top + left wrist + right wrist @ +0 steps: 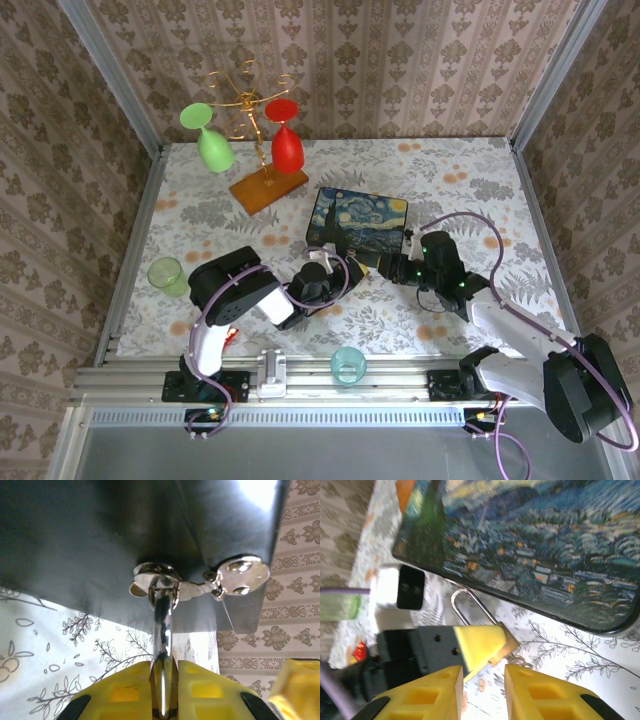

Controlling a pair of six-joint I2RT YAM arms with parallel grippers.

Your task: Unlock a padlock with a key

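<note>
Left wrist: my left tool [164,666] is closed tight on a thin bright metal piece, judged to be the shackle [162,625], which runs up into the clasp [156,580] on the dark side of the painted box [75,540]. Right wrist: the padlock [504,639] is gripped by the left tool's yellow finger just beside the box edge, its loop reaching to the box. My right tool [484,671] stands just below it, fingers apart with nothing seen between them. I cannot identify the key with certainty. A small metal loop [517,661] at the padlock's base may be its head. To do this step well, the left tool should hold the body steady while the right closes squarely on that head and turns without pulling sideways. Top external: both tools meet at the box's near edge on the floral table [450,180]. A glass rack [265,185], a green cup [165,273] and a teal cup [348,364] stand well apart, and patterned walls [400,60] enclose the cell
</note>
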